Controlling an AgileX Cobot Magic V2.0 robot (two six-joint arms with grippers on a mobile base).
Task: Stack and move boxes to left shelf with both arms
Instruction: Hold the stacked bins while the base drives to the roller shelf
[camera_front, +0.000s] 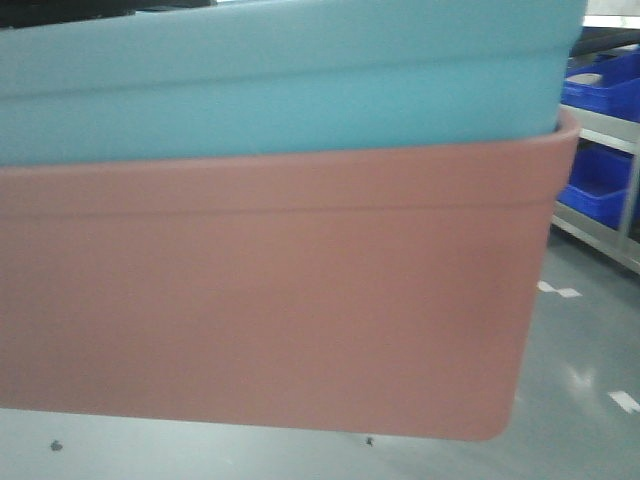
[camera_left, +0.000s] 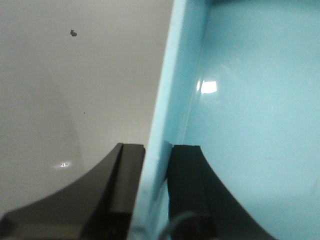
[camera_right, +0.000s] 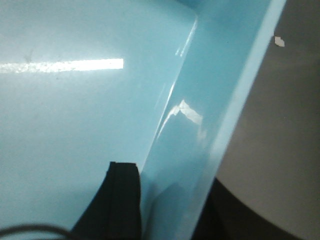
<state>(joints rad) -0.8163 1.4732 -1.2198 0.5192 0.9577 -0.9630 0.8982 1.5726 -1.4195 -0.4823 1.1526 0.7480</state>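
The two bins fill the front view, both cut off at the left edge and blurred by closeness. The turquoise bin (camera_front: 280, 80) sits nested in the pink bin (camera_front: 260, 310). Both are smooth plastic with rounded rims, and the pink one has a rounded lower corner. The pair hangs clear of the grey floor (camera_front: 580, 400), which lies open beneath and to the right. Far right, dark blue crates (camera_front: 600, 90) sit on a steel rack (camera_front: 605, 125), well apart. The left pincer (camera_left: 157, 150) is clamped on the turquoise wall, one black finger outside, one inside. The right pincer (camera_right: 170, 182) grips a wall of the same bin likewise, its outer finger mostly hidden behind the rim.
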